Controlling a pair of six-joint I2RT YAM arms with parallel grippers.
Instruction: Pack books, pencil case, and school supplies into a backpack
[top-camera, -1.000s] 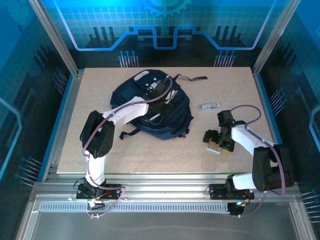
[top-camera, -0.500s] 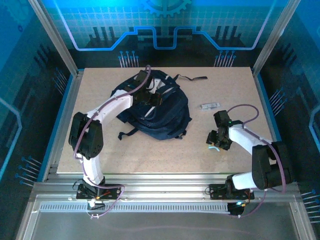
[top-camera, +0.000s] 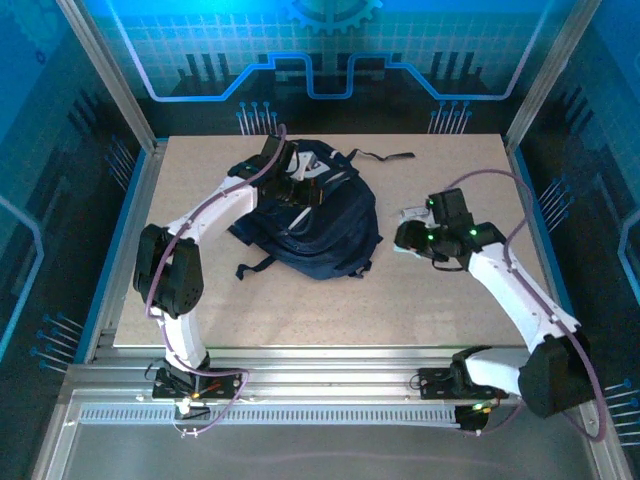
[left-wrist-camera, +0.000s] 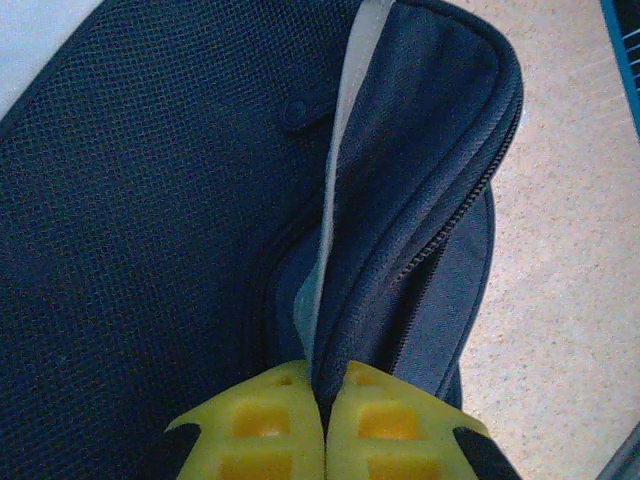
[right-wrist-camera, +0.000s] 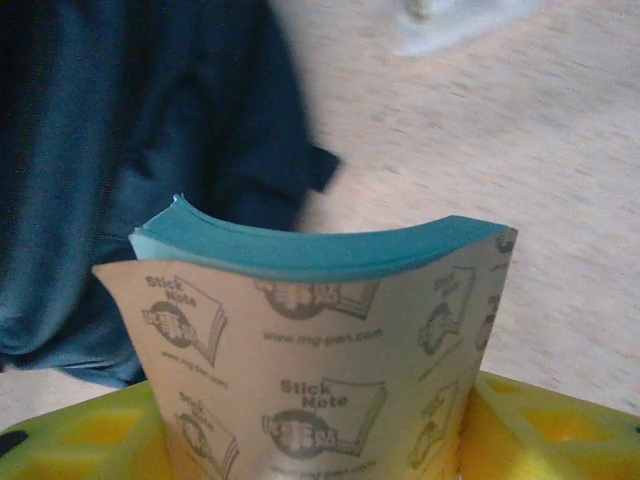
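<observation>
my right fingers (right-wrist-camera: 540, 430) grasp a bowed tan paper pad (right-wrist-camera: 320, 330), teal-edged, printed "stick note" and "www.mg-pen.com", lower centre. left fingers (left-wrist-camera: 270, 430) are clenched on the dark navy fabric backpack (left-wrist-camera: 130, 200), filling the frame's left.

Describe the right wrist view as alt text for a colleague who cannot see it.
The right claw grips a tan sticky-note pad printed "Stick Note", squeezed so its teal top edge bows. The dark navy backpack lies behind it to the left on the pale table, with a blurred pale item at the top edge.
</observation>
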